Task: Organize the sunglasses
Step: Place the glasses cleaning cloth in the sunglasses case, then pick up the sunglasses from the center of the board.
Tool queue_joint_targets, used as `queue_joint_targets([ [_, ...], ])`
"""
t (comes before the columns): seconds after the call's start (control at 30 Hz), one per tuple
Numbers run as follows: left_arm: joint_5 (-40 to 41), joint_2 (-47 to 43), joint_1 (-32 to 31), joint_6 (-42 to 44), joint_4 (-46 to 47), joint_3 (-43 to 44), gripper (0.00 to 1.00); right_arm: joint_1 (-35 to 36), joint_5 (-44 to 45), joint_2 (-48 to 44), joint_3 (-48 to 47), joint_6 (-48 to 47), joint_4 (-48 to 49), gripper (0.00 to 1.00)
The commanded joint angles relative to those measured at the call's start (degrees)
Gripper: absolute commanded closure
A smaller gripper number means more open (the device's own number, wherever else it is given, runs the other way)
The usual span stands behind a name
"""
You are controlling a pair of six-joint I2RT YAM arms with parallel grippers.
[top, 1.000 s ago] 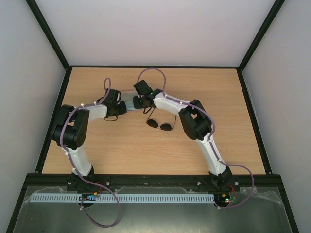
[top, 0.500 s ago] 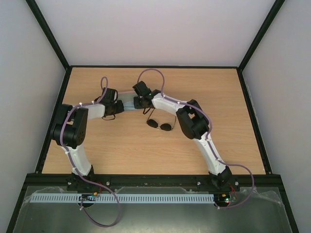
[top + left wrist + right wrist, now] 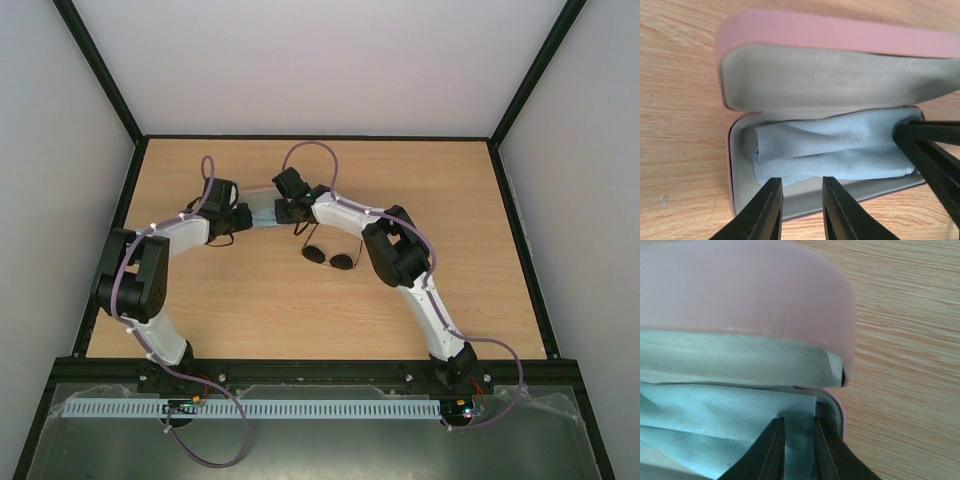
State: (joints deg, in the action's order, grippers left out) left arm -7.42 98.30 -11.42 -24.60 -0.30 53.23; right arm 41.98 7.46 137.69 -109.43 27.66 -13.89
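While both arms reach toward the far edge of the light wooden desk, left of its middle, the small sunglasses with round dark lenses and a thin wire frame lie on bare wood near the desk's centre. Their temple arms are spread and neither arm touches them. From above, the left gripper and the right gripper face each other closely.

The left wrist camera shows what sits between them: a pink rounded oblong case with grey lining, lid up. A light blue square cloth is rumpled along its tray. The left gripper's fingers stand a little apart over the case's rim, holding nothing. The right gripper's black fingers reach in at the cloth's other end.

The right wrist camera shows its fingers nearly together at the cloth's edge, possibly pinching it. I cannot tell.

By my judgement the case is open and ready, but the sunglasses are not yet folded or placed inside, so most of the job is left.
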Motion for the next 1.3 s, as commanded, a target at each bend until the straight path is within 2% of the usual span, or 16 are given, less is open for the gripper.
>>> queue_joint_targets([
  [0.0, -0.9, 1.2, 0.3, 0.0, -1.4, 2.2, 0.74, -0.1, 0.9, -2.4, 0.9, 0.1, -1.8, 0.82],
  [0.17, -1.1, 6.5, 0.3, -0.1, 0.2, 2.8, 0.8, -0.1, -0.1, -5.9, 4.7, 0.1, 0.3, 0.77],
  [0.33, -0.2, 9.1, 0.6, -0.2, 1.0, 3.3, 0.8, -0.1, -1.2, -12.8, 10.9, -0.4, 3.2, 0.72],
  [0.43, 0.1, 8.1, 0.6, -0.2, 0.7, 3.1, 0.8, -0.1, -1.3, -17.3, 15.2, -1.4, 3.8, 0.69],
  [0.57, -0.2, 3.4, 0.3, 0.0, -0.4, 2.2, 0.73, -0.2, -1.3, -24.3, 21.8, -2.2, 4.6, 0.64],
  [0.77, -0.2, -5.7, -1.3, 0.5, -3.4, 1.0, 0.5, -0.5, -0.8, -37.2, 33.3, -3.0, 4.1, 0.57],
  [0.93, -1.0, -14.1, -3.9, 0.8, -4.4, -2.2, 0.22, -0.5, 1.8, -50.3, 45.2, -3.2, 2.0, 0.5],
  [0.97, -0.8, -16.0, -4.9, 0.5, -4.8, -2.9, 0.15, -0.5, 2.0, -53.2, 47.5, -2.8, 1.5, 0.49],
  [1.0, -0.7, -18.0, -6.1, 0.4, -5.2, -3.5, 0.03, -0.5, 1.8, -56.2, 50.7, -2.4, 1.1, 0.45],
  [1.07, 0.2, -21.9, -8.8, 0.3, -6.8, -4.6, 0.01, -0.6, 1.4, -62.5, 54.9, -1.4, -0.1, 0.32],
  [1.1, 1.0, -24.2, -10.2, 0.1, -7.6, -5.5, 0.0, -0.5, 1.5, -65.7, 56.4, -0.7, -1.3, 0.2],
  [1.13, 1.5, -26.3, -11.6, -0.6, -8.2, -6.4, 0.01, -0.6, 1.2, -68.9, 58.4, -0.1, -2.3, 0.02],
  [1.27, 2.0, -35.6, -17.7, -4.6, -8.8, -10.3, 0.01, -0.6, -0.6, -81.0, 64.6, 2.3, -6.6, 0.01],
])
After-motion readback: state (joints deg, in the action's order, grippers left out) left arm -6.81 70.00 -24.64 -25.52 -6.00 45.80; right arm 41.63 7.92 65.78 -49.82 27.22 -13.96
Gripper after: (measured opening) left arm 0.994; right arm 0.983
